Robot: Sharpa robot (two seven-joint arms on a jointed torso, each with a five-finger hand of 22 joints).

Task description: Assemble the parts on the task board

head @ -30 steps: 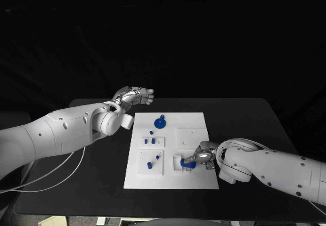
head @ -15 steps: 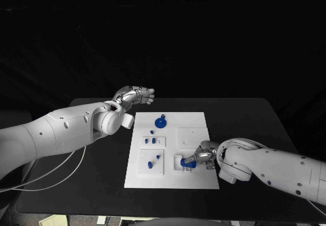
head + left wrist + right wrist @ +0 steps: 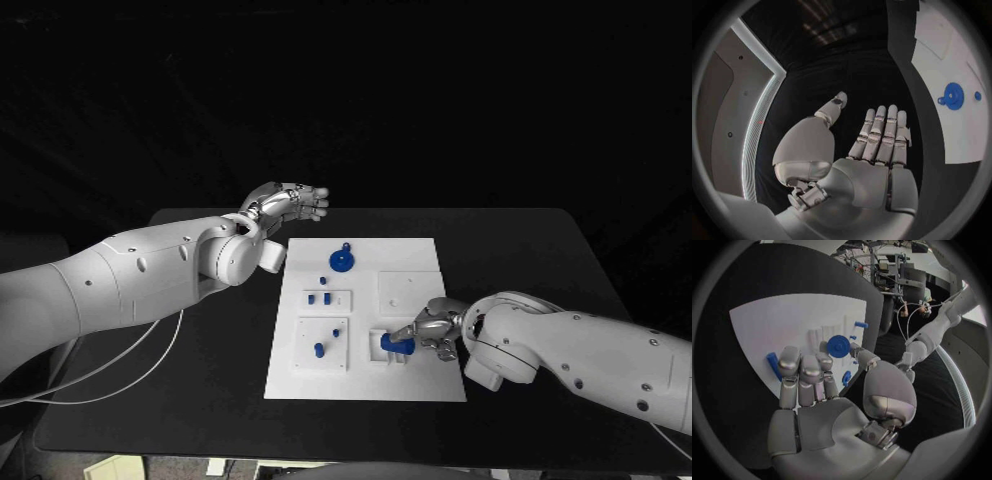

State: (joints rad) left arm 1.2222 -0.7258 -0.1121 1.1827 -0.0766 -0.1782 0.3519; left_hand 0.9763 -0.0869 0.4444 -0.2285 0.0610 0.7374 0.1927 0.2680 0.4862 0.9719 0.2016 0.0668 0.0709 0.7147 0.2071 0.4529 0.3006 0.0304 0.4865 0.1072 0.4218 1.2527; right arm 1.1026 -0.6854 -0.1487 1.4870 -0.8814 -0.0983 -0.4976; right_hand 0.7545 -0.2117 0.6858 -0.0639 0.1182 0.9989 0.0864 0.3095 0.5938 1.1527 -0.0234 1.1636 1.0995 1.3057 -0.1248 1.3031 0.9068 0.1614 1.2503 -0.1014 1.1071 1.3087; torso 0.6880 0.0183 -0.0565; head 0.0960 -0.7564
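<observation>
One blue part is what your right hand works on at the near right of the task board; it has edged slightly leftward since a second ago, fingers on the part, though whether they truly grip it you cannot tell. Your left hand stays raised beyond the board's far left corner, fingers extended, holding nothing, so assembly looks barely advanced.
</observation>
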